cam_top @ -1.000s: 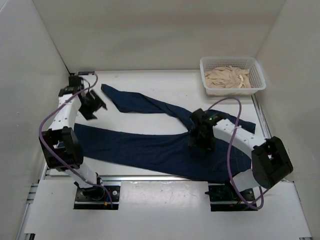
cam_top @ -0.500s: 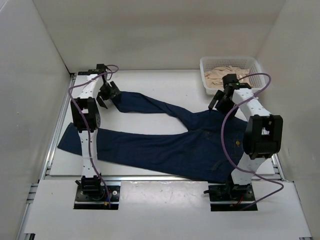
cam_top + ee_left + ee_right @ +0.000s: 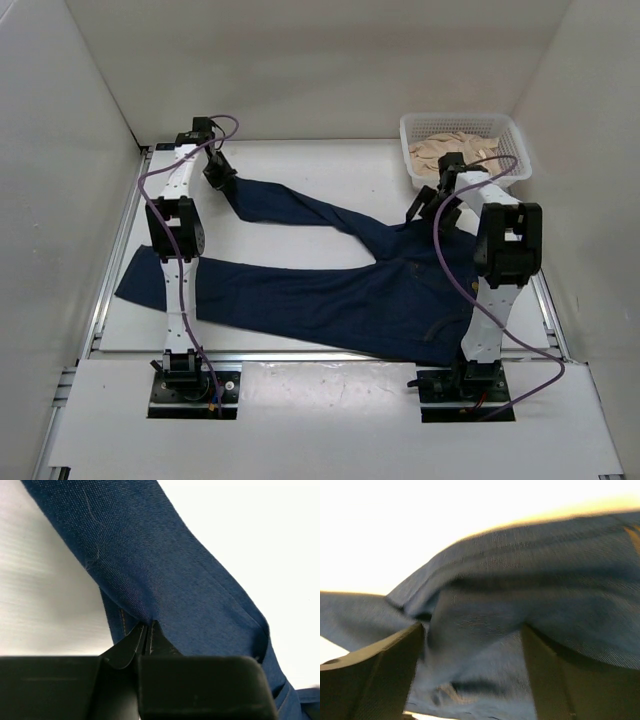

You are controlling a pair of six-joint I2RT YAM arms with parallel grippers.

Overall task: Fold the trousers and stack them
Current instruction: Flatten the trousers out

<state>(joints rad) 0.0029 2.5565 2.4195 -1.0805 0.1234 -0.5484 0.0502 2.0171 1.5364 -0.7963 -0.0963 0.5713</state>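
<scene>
The trousers (image 3: 330, 290), dark blue jeans, lie spread on the white table with the waist at the right and both legs running left. My left gripper (image 3: 220, 178) is at the far leg's end, shut on a fold of the denim (image 3: 165, 570); its fingertips (image 3: 147, 630) pinch the cloth beside a stitched seam. My right gripper (image 3: 432, 212) stands at the trousers' far edge, between the crotch and the waist. Its jaws are apart, open, with bunched denim (image 3: 530, 580) filling the gap between the two fingers (image 3: 395, 652).
A white mesh basket (image 3: 508, 132) holding beige cloth stands at the far right corner, just behind the right gripper. White walls close in the table on the left, back and right. The near leg's hem (image 3: 125, 285) reaches close to the left edge.
Both arms have swung from mid-table out to the trousers' far edge. The left gripper has shut on the far leg's end. The right jaws are still wide open around the cloth.
</scene>
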